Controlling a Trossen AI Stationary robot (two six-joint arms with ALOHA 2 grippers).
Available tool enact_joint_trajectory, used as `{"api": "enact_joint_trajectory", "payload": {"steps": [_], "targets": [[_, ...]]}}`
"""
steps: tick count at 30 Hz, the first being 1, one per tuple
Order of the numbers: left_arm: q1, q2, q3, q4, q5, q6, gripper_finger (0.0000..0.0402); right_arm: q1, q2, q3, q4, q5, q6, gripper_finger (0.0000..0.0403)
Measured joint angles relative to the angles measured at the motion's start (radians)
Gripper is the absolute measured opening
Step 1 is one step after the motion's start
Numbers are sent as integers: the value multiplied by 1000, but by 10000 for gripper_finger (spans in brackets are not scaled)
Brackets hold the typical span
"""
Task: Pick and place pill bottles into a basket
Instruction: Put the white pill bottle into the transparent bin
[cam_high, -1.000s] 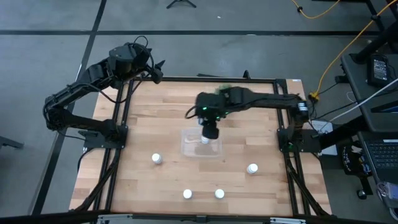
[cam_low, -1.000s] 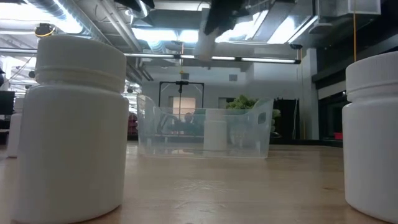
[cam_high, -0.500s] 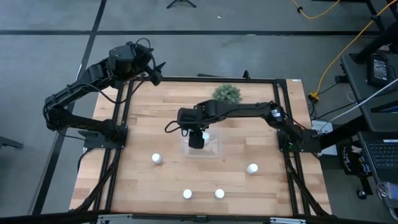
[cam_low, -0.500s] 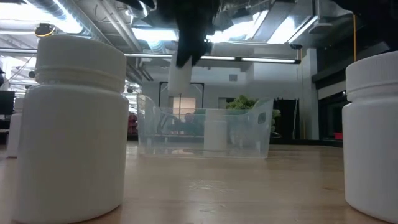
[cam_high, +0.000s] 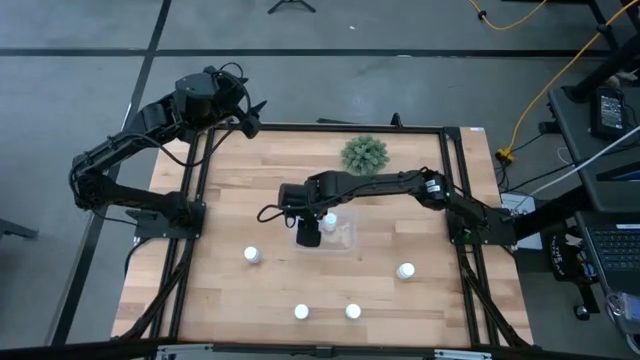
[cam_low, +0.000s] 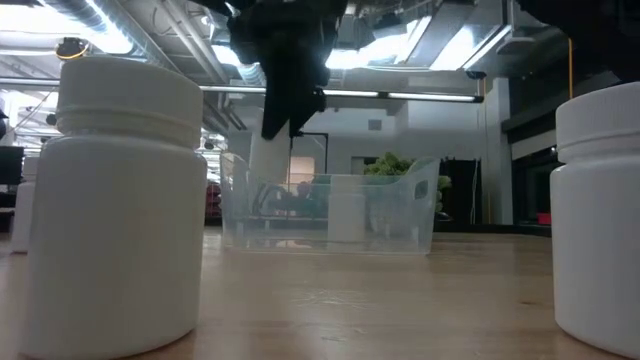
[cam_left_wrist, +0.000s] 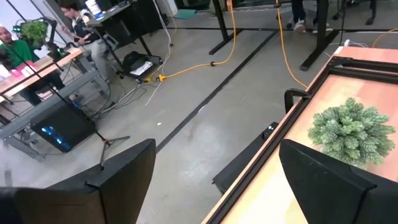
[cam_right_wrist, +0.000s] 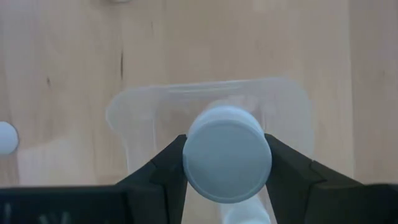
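Note:
My right gripper (cam_high: 309, 232) is shut on a white pill bottle (cam_right_wrist: 227, 160) over the left end of the clear basket (cam_high: 340, 240). In the low view the bottle (cam_low: 268, 160) hangs under the dark fingers, its lower end about level with the basket's rim (cam_low: 330, 180). One more bottle (cam_high: 329, 222) stands inside the basket. Several bottles stand upright on the table (cam_high: 252, 255), (cam_high: 301, 312), (cam_high: 352, 311), (cam_high: 405, 270). My left gripper (cam_high: 252, 115) waits open beyond the table's far left corner. My right gripper pinches the bottle's round side (cam_right_wrist: 189, 163) between its two fingers (cam_right_wrist: 168, 167), one on each side. The fingers come steeply from above, pointing down. The bottle hangs below them, nearly upright and lifted clear, over the basket's left part.
A green spiky plant (cam_high: 364, 153) stands at the table's far edge, right of the middle. Two of the standing bottles loom close in the low view (cam_low: 125, 200), (cam_low: 600, 220). A black frame rail (cam_high: 190, 210) runs along the table's left side.
My right gripper has gone down and toward the table's left and near edges, staying shut on the bottle. The bottle has come from high over the basket's middle down to rim height at the basket's left end. The plant, covered by the arm before, shows now.

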Motion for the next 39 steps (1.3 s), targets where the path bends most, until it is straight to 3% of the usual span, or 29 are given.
{"api": "enact_joint_trajectory", "payload": {"steps": [23,31,39], "targets": [[0,-13,0,-12,0,-16,338,-19,101,-2,26,0,-1,167],[0,-15,0,-19,0,-27,338,-45,101,-2,36,8,31,282],[0,-15,0,-20,0,-27,338,-39,102,42,-52,-15,84,307]]}}
